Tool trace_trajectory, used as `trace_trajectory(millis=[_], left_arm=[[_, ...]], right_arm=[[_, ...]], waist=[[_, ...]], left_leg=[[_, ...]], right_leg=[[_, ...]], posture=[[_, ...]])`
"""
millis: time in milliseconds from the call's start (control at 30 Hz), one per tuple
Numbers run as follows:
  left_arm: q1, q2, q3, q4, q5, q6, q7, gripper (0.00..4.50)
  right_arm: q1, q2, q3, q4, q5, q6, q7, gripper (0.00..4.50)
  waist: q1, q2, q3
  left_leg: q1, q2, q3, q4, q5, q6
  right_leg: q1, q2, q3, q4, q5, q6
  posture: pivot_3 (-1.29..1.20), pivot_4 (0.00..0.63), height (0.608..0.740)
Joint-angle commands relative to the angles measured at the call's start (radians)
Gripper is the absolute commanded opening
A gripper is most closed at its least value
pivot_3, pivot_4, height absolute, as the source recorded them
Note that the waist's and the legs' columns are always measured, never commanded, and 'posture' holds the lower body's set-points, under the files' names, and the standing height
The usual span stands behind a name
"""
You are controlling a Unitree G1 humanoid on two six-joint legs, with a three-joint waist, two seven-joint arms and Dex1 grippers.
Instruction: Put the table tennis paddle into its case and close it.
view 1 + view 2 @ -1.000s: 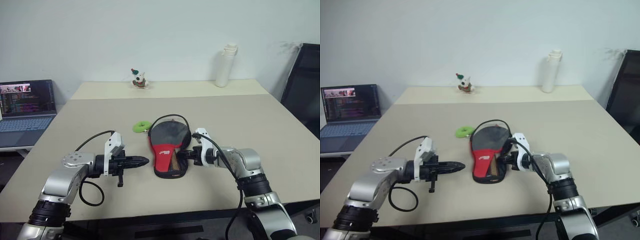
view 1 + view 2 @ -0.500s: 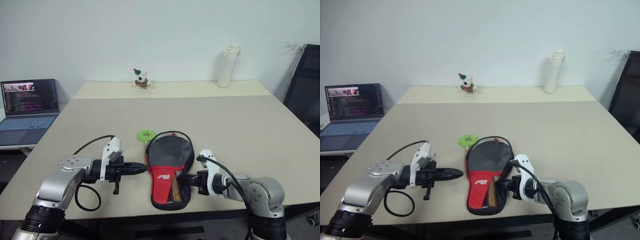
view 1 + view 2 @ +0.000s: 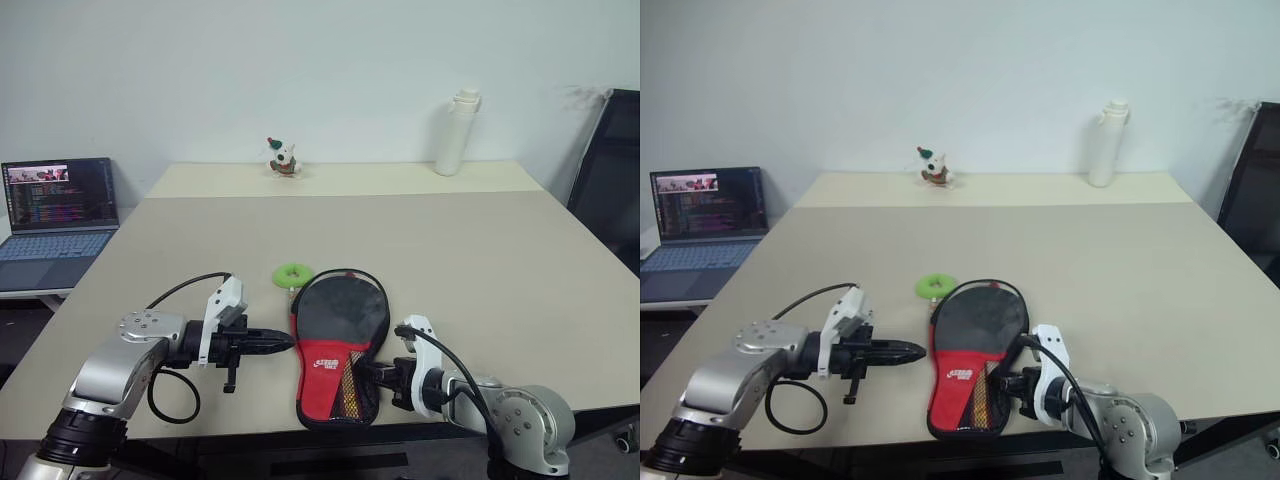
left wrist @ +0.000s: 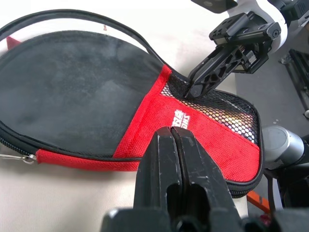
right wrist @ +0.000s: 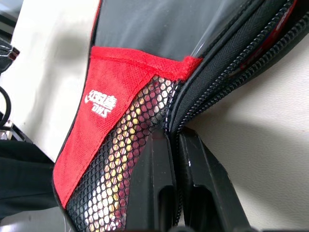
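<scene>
1. the case (image 3: 338, 345) is seen lying near the counter's (image 3: 480, 250) front edge.
2. its zipper rim is pinched by the right hand (image 3: 381, 377).
3. the left hand (image 3: 283, 342) is clenched, just beside it.

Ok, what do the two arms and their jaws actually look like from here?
Both arms are silver-grey metal with ribbed black joint collars. Each carries a white wrist block and ends in a gripper of two black tapered fingers: the left gripper and the right gripper. A black cable loops from each wrist block back along the forearm. I see no markings on them.
</scene>
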Motion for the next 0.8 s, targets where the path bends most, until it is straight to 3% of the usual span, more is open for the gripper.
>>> trace_trajectory(millis=[33,367,533,767,800], left_arm=[[-0.016,0.0,0.005,-0.028,-0.008,-0.012,0.011,0.0],[-0.001,-0.049,0.028,-0.011,0.0,-0.041,0.096,0.0],[-0.042,-0.108,0.072,0.064,0.019,-0.08,0.223,0.0],[-0.169,-0.158,0.056,0.264,0.118,-0.154,0.366,0.0],[-0.194,-0.169,0.053,0.306,0.141,-0.179,0.393,0.18]], right_arm=[[0.018,-0.032,-0.022,-0.026,-0.003,0.013,-0.018,1.11],[0.013,-0.226,-0.022,-0.182,0.119,0.013,0.035,4.41],[-0.187,-0.27,-0.076,-0.126,0.16,-0.07,0.115,4.46],[-0.3,-0.191,0.146,0.115,0.023,-0.332,0.076,4.46],[-0.297,-0.174,0.17,0.141,0.007,-0.365,0.073,4.49]], waist=[[0.0,0.0,0.0],[0.006,-0.001,-0.001],[-0.004,-0.001,-0.001],[0.0,-0.002,-0.002],[0.001,-0.002,-0.002]], left_leg=[[0.0,0.0,0.0,0.0,0.0,0.0],[0.0,-0.001,0.0,0.001,0.0,0.0],[0.001,0.0,0.0,0.001,0.0,0.0],[0.0,0.002,-0.001,0.0,0.0,0.0],[-0.001,0.003,-0.001,0.0,0.0,0.0]], right_leg=[[0.0,0.0,0.0,0.0,0.0,0.0],[0.002,-0.002,0.0,-0.001,0.0,0.0],[0.001,0.001,0.0,0.0,0.0,0.0],[0.0,0.006,-0.001,0.001,0.0,-0.003],[-0.001,0.006,-0.001,0.001,0.0,-0.004]], posture=[[0.0,0.15,0.74],[0.0,0.15,0.74],[0.0,0.15,0.74],[0.0,0.15,0.74],[0.0,0.15,0.74]])
